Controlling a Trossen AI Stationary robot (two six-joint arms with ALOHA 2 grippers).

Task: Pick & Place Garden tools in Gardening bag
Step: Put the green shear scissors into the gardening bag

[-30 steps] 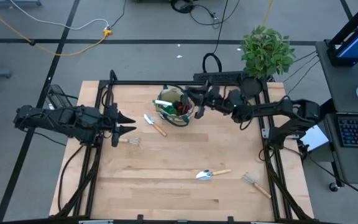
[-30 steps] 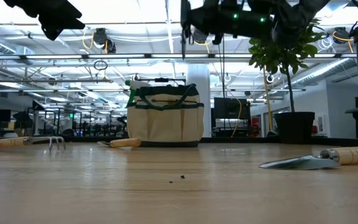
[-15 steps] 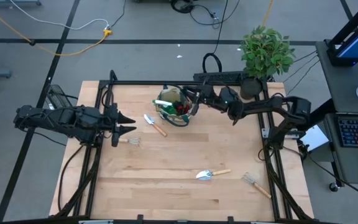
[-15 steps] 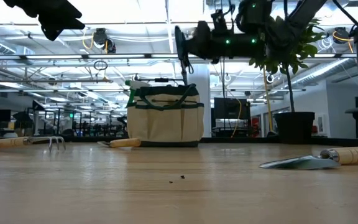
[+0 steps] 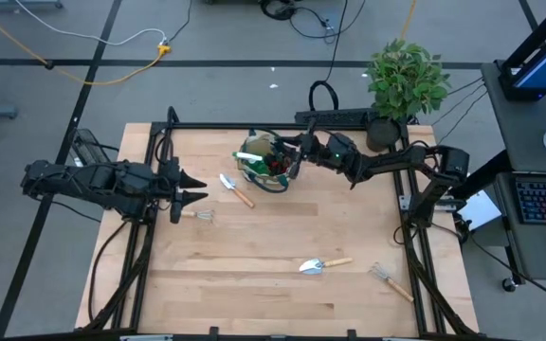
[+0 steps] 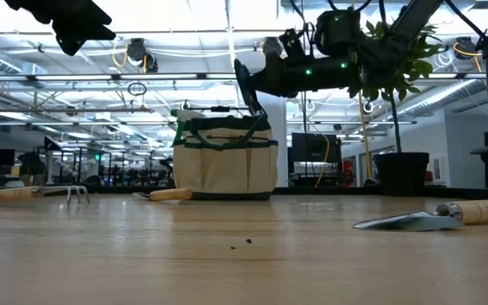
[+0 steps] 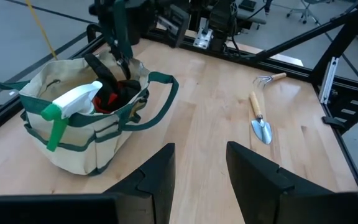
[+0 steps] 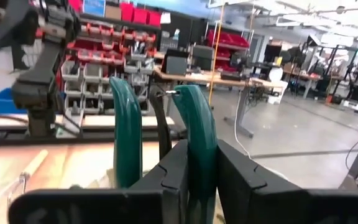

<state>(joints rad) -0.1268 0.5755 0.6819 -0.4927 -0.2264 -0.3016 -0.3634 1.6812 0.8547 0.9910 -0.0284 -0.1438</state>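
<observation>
The beige gardening bag (image 5: 268, 161) with green trim stands at the table's far middle. It also shows in the left wrist view (image 7: 86, 124), holding a green-white spray bottle (image 7: 73, 104) and a red-black glove (image 7: 114, 93). My right gripper (image 5: 303, 150) is shut on green-handled pruning shears (image 7: 118, 34) over the bag's open top. My left gripper (image 5: 186, 189) is open and empty at the table's left. Two trowels (image 5: 236, 190) (image 5: 322, 265) and two rakes (image 5: 202, 216) (image 5: 387, 279) lie flat on the table. My right gripper pinches one green handle (image 8: 197, 140) of the shears between its two fingers; the other handle (image 8: 126, 130) stands free beside it. The fingers come about level from the table's right. The shears hang tilted, blades (image 7: 124, 65) down, reaching into the bag's mouth.
A potted green plant (image 5: 406, 80) stands at the far right corner, behind my right arm. Black frame rails (image 5: 254, 126) run along the table's far and side edges. Bare wood (image 5: 254, 256) lies between the bag and the near tools.
My right gripper has moved toward the table's left and down over the bag, still shut on the shears. The shears have gone from hanging upright high above the bag to tilted, with their blades lowered into the bag's open top.
</observation>
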